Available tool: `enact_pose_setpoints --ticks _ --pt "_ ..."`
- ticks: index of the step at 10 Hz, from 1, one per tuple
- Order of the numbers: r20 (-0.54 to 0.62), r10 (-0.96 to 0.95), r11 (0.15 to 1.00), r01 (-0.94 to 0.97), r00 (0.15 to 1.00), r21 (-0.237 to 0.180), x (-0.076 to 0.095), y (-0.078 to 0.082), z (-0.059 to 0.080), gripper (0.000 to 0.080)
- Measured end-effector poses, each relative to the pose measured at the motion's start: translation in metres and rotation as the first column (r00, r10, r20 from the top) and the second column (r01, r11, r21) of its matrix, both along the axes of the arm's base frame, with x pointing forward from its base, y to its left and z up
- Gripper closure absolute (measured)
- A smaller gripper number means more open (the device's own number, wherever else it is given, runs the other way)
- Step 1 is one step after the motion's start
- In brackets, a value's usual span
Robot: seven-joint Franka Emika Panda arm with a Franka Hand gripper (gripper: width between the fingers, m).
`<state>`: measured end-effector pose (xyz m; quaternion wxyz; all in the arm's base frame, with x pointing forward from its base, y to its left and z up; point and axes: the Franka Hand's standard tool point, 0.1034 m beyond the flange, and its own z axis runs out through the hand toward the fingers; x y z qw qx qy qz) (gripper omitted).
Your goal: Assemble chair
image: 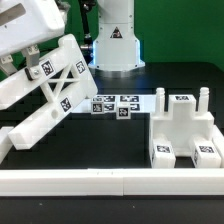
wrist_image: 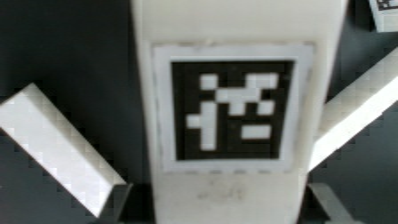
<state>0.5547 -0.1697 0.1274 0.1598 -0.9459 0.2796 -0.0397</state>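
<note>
My gripper [image: 33,62] is at the upper left of the exterior view, shut on a white chair frame piece [image: 62,88] with diagonal braces and several tags. The piece is tilted, its low end near the table at the exterior view's left. In the wrist view one bar of this piece [wrist_image: 222,60] with a tag fills the middle. My gripper [wrist_image: 222,205] has a dark finger [wrist_image: 111,200] against each side of the bar. The boxy seat part [image: 185,130], with two upright posts and tags on its front, stands on the table at the exterior view's right.
The marker board [image: 115,105] lies flat at mid-table between the held piece and the seat part. A long white border rail [image: 110,181] runs along the front. The arm's base [image: 118,45] stands at the back centre. The table top is dark.
</note>
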Motion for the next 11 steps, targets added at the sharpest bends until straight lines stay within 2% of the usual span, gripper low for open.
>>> enact_pose_setpoints --ticks 3,4,7,8,11 --pt "0.045 0.238 0.953 -0.224 0.97 -0.201 0.008 -0.007 0.005 0.0512" --pt "0.039 0.304 0.927 -0.286 0.952 -0.243 0.01 -0.003 0.006 0.0512" --pt "0.034 0.295 0.931 -0.28 0.955 -0.234 0.008 -0.003 0.003 0.0512" --pt "0.028 0.327 0.918 -0.311 0.945 -0.246 0.007 -0.004 0.002 0.0512" --pt "-0.025 0.513 0.796 -0.486 0.858 -0.361 0.014 0.001 0.003 0.0512"
